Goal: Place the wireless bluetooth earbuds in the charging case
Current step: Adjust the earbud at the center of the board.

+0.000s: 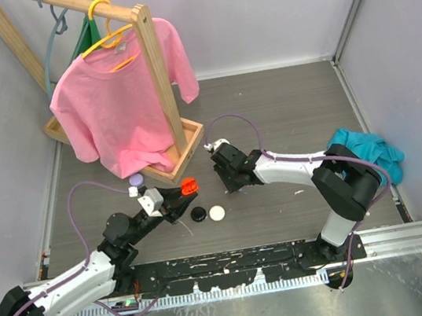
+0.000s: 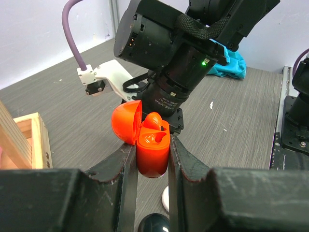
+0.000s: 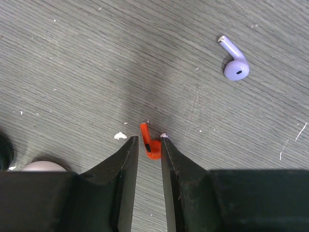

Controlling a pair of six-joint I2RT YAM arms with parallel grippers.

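Left hand (image 2: 152, 145), case (image 2: 153, 159) (lens (image 2: 170, 99) print blurred)

Small white print on the black camera barrel (image 2: 166, 99) is illegible.

I read the table (image 3: 72, 58) as matt grey wood-grain, flecked white | orange case (image 2: 153, 152) glossy smooth plastic | orange earbud (image 3: 152, 150) and purple earbud (image 3: 235, 65) smooth plastic, slight sheen | jaws matt black, edges scuffed | pink shirt (image 1: 116, 108) soft cloth, knit I think | rack (image 1: 162, 78) bare pale wood
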